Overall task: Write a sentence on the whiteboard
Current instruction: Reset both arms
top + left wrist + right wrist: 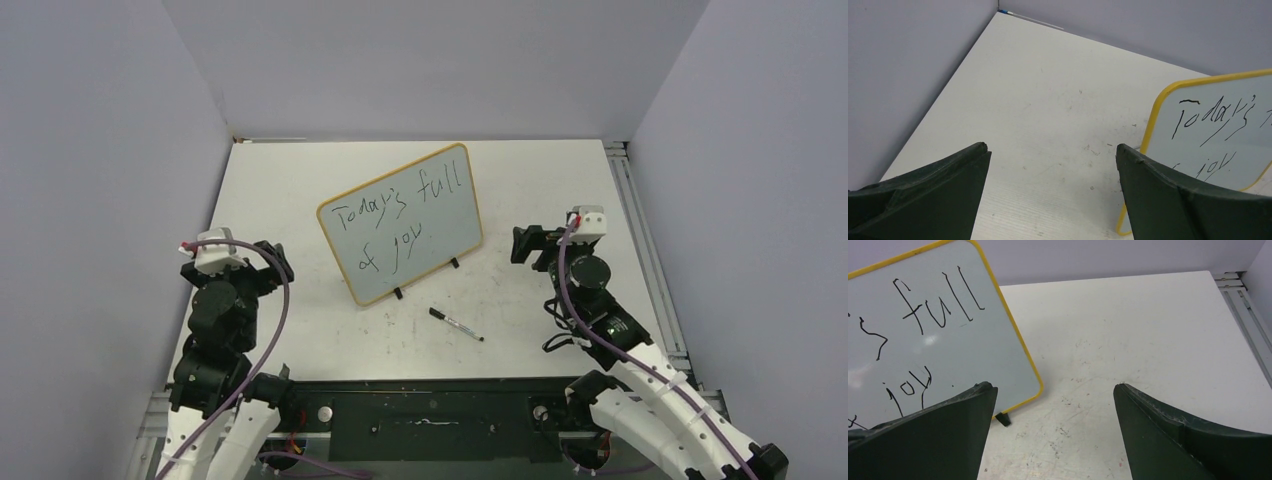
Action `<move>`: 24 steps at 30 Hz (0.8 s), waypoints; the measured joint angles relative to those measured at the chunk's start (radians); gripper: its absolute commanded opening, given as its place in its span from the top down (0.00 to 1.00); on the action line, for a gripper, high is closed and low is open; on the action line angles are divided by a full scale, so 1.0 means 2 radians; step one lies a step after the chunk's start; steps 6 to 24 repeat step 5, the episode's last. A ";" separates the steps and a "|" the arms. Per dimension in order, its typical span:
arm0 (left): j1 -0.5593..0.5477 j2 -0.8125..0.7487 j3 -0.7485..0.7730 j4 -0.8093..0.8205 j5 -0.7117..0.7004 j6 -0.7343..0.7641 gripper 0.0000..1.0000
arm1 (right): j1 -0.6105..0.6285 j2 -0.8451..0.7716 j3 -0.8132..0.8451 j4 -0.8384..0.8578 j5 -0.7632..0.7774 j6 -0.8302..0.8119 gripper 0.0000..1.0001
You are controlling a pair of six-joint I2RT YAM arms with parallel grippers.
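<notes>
The whiteboard (432, 262) stands tilted on two black feet mid-table, yellow frame, pale face. The sentence (400, 215) is black handwriting in two slanted lines, "Today's full / of joy". The board also shows in the left wrist view (1235, 150) at right and in the right wrist view (948, 365) at left. A slim black-and-white marker pen (456, 324) lies on the table in front of the board. My left gripper (276, 262) is open and empty, left of the board. My right gripper (522, 245) is open and empty, right of the board.
Grey walls enclose the white table (290, 190) on three sides. A metal rail (640, 230) runs along the right edge. A black base plate (430, 415) lies at the near edge between the arm bases.
</notes>
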 measured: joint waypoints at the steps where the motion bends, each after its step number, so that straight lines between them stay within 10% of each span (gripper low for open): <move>1: 0.000 -0.003 0.000 0.000 0.000 0.000 0.04 | 0.000 -0.002 -0.002 0.004 0.003 -0.004 0.10; 24: 0.000 -0.010 0.000 0.000 0.001 0.001 0.04 | 0.000 -0.006 -0.007 0.004 0.010 -0.013 0.10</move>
